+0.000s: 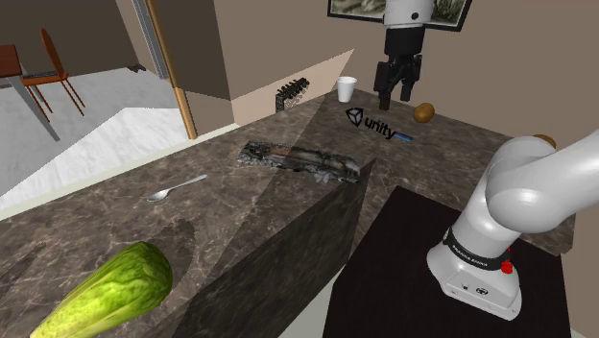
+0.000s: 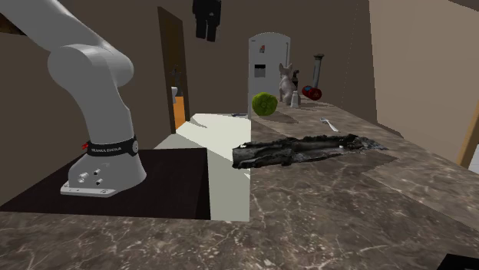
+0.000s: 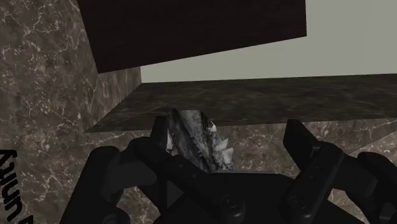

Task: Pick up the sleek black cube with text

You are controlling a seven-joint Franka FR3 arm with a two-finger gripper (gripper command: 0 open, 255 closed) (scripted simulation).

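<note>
Gripper [image 1: 396, 94], all black with two fingers, is hanging in the air above the dark marbled stone counter [image 1: 115, 221], and in the second exterior view it is showing high up [image 2: 207, 34]. Jaws are standing apart, released and clasping nothing. In the wrist view the fingers [image 3: 298, 141] are spreading wide about the gripper's middle [image 3: 226, 127].

The glossy black cube with black "unity" lettering [image 1: 372, 123] is sitting on the counter, at seven o'clock from the gripper in the shoulder view and clear of it. In the wrist view only its lettering [image 3: 9, 184] is showing, outside the fingers.

From the cube in the shoulder view:
- The white cup [image 1: 347, 89] is standing at eleven o'clock.
- The brown rounded potato [image 1: 425, 112] is lying at three o'clock.
- The long grey mottled slab [image 1: 302, 160] is lying at eight o'clock. The wrist view has it [image 3: 197, 143] between the fingers, untouched.

Farther along at eight o'clock, the silver spoon [image 1: 178, 189] and the green lettuce head [image 1: 110, 293] are lying well apart.
</note>
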